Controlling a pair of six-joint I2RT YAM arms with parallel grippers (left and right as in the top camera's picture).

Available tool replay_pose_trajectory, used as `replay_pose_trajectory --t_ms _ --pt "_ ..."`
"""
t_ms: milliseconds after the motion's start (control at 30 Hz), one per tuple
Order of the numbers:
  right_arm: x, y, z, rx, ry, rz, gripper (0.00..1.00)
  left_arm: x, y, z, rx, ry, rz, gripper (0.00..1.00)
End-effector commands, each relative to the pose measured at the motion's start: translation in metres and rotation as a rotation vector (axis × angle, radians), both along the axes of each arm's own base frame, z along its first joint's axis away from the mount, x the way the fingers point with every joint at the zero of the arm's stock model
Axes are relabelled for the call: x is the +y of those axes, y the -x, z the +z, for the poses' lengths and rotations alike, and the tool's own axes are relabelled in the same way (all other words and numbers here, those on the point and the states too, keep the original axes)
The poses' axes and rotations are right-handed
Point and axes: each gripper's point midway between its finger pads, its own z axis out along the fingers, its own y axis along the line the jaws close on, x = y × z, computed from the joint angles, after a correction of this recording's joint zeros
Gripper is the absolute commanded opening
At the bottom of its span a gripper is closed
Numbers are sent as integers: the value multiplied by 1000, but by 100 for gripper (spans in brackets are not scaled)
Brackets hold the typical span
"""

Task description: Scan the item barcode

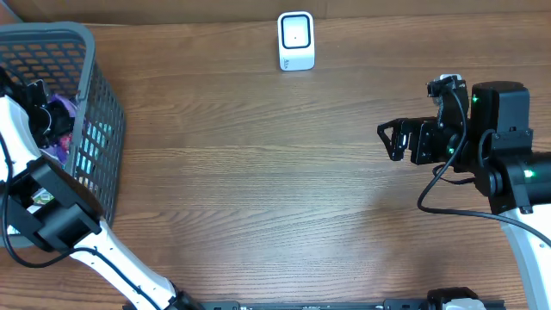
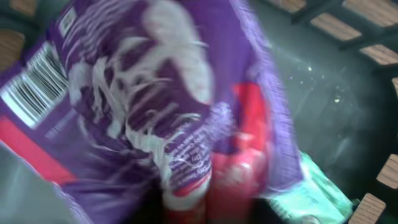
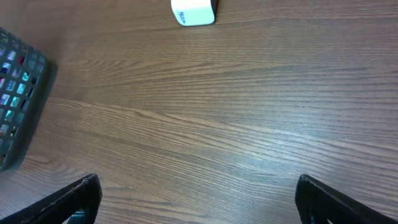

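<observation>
A purple snack packet [image 2: 155, 93] fills the blurred left wrist view, its barcode [image 2: 28, 93] at the upper left. My left gripper [image 1: 41, 110] reaches down into the grey basket [image 1: 103, 129]; its jaws look closed on the packet's red and white lower part, the fingers showing only as dark shapes. From overhead a bit of purple packet [image 1: 62, 108] shows beside the arm. The white scanner [image 1: 296, 40] stands at the table's far edge, also in the right wrist view as the scanner [image 3: 194, 12]. My right gripper [image 1: 392, 140] hovers open over bare wood, far from both.
A teal packet [image 2: 317, 186] lies under the purple one in the basket, above its dark solid floor [image 2: 323, 74]. The basket's corner [image 3: 18, 99] shows at the left of the right wrist view. Wooden table [image 1: 258, 198] stretches between the arms.
</observation>
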Motion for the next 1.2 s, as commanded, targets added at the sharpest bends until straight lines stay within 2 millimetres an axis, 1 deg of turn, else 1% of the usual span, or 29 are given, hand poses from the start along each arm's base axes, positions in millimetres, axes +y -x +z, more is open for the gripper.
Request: replay_pose_trajectory --t_ms 0,67,133,233,300,367,400,500,533,600,633,667,733,767,833,900,933,967,1100,1167 --pt "2 -2 8 -19 -10 4 100 -10 2 -33 54 57 -33 4" --pt "2 -2 9 -19 -10 4 100 -7 0 -24 38 45 -30 4" --pt "2 -2 9 -20 -10 4 100 -2 -1 -11 18 35 -8 4" --pt "2 -2 9 -22 -10 4 100 7 -6 23 -34 10 46 4" --pt "2 -2 9 -22 -11 4 100 11 -10 58 -85 -15 81 4" --pt "2 -2 9 -23 -11 4 100 12 -11 99 -146 -47 107 4" --pt "2 -2 9 -22 -10 5 100 11 -11 123 -181 -66 118 4" --pt "2 -2 9 -21 -10 4 100 2 -4 191 -290 -124 138 4" --pt "2 -2 9 -21 -11 5 100 -5 0 217 -333 -148 139 4" --pt "2 -2 9 -20 -13 2 100 -18 8 257 -403 -190 129 4" --pt "2 -2 9 -20 -13 2 100 -26 11 274 -435 -211 118 4" --pt "2 -2 9 -20 -13 2 100 -32 14 287 -457 -232 99 4" --pt "2 -2 9 -20 -13 2 100 -43 18 308 -484 -299 13 4" --pt "2 -2 9 -20 -13 2 100 -46 19 313 -488 -323 -23 9" --pt "2 -2 9 -20 -13 2 100 -47 18 312 -479 -334 -49 30" --pt "2 -2 9 -20 -12 2 100 -45 16 298 -446 -310 -48 50" --pt "2 -2 9 -20 -12 2 100 -44 16 289 -424 -294 -46 77" --pt "2 -2 9 -20 -12 2 100 -41 16 277 -397 -271 -30 99" --pt "2 -2 9 -21 -12 2 100 -28 17 235 -316 -157 96 100" --pt "2 -2 9 -21 -12 2 100 -22 16 212 -269 -114 125 100"
